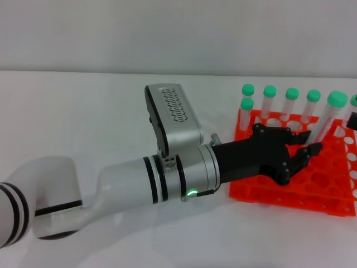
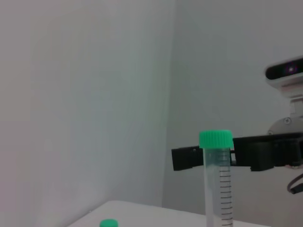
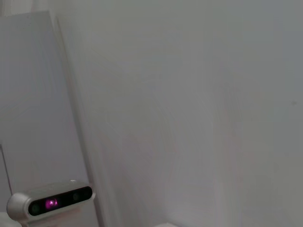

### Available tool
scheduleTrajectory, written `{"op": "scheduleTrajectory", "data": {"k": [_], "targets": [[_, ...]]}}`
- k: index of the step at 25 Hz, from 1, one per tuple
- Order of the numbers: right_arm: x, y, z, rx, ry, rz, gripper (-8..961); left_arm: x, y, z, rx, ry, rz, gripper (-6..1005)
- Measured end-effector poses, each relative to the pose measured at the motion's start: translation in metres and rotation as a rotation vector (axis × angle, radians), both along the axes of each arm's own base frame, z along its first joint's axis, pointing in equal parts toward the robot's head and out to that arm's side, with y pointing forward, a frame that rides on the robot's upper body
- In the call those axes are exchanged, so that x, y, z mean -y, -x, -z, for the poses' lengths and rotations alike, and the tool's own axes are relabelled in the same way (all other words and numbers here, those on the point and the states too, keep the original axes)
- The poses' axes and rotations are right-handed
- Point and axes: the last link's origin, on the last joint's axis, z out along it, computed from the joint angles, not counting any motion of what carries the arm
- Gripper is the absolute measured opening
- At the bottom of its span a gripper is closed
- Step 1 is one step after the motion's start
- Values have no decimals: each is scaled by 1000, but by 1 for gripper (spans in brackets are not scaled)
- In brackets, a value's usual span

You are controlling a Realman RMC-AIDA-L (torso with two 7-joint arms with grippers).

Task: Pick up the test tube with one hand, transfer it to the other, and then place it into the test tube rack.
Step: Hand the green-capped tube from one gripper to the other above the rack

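One clear green-capped test tube between black left gripper fingers.

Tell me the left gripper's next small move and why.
Probably ease the left gripper down so the test tube seats in the test tube rack: its fingers hold the tube's lower part, tilted over the holes. The right gripper barely shows at the edge.

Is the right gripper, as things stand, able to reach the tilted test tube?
Probably yes: the right gripper sits just beside the test tube, which the left gripper holds tilted over the rack.
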Motion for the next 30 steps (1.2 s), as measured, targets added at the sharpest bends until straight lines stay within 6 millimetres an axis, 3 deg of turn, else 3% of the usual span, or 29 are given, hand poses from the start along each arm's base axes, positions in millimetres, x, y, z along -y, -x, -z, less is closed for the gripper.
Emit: {"op": "scheduleTrajectory", "data": {"k": [30], "targets": [[-6, 26, 25, -62, 89, -47, 848, -4, 5, -7, 46, -69, -41, 234]]}}
